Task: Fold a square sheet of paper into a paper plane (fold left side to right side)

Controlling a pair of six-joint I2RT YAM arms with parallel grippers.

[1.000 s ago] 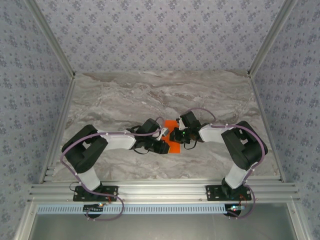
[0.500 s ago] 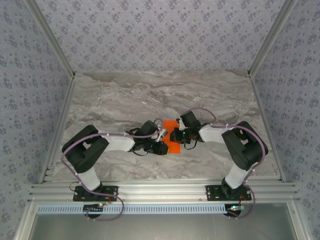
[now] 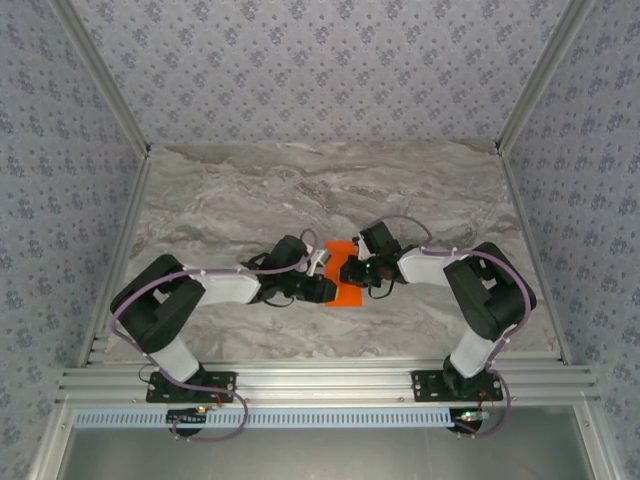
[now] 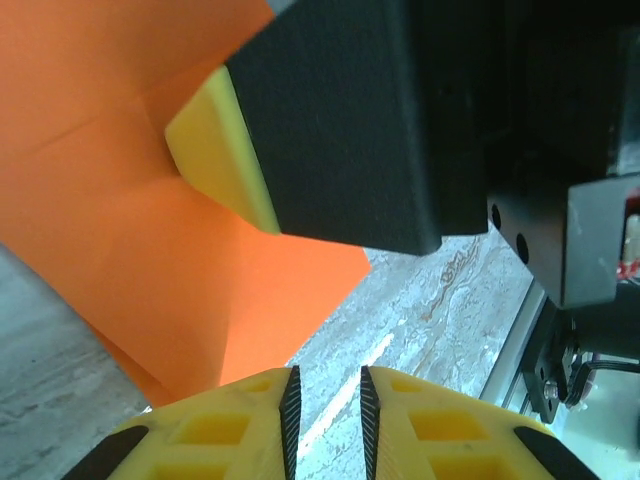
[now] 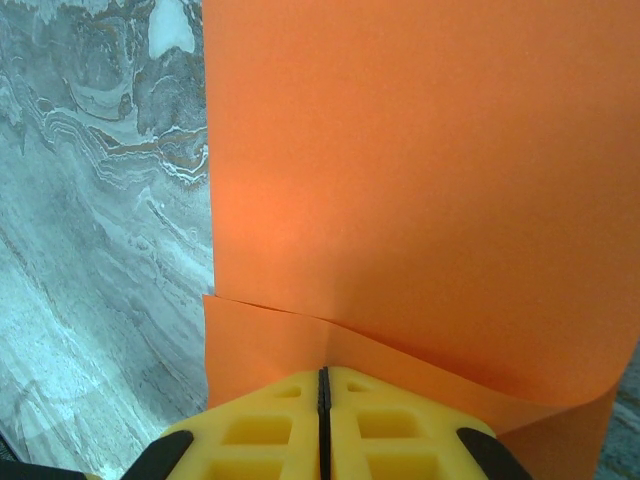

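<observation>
Top external view: my left claw (image 3: 320, 288) sits low at the left edge of the square sheet of paper (image 3: 346, 297), which lies mid-counter (image 3: 300, 190) between the two claws. The right claw (image 3: 357, 270) is down on the sheet's right part and covers its middle, so orange peeks out at the far and near ends. On the left wrist camera my left fingers (image 4: 440, 430) stand a narrow slit apart, with bare marble in the slit and nothing between them. The creased sheet spreads to their left, and its near corner slips behind the left finger, so I cannot tell whether that finger touches it. The right claw's yellow pad (image 4: 215, 150) meets the paper at a crease. On the right wrist camera the right fingers are pressed together, clamped on a raised fold of the sheet. One layer lifts above a lower layer lying on the marble, and the sheet's far and right edges are cut off.
</observation>
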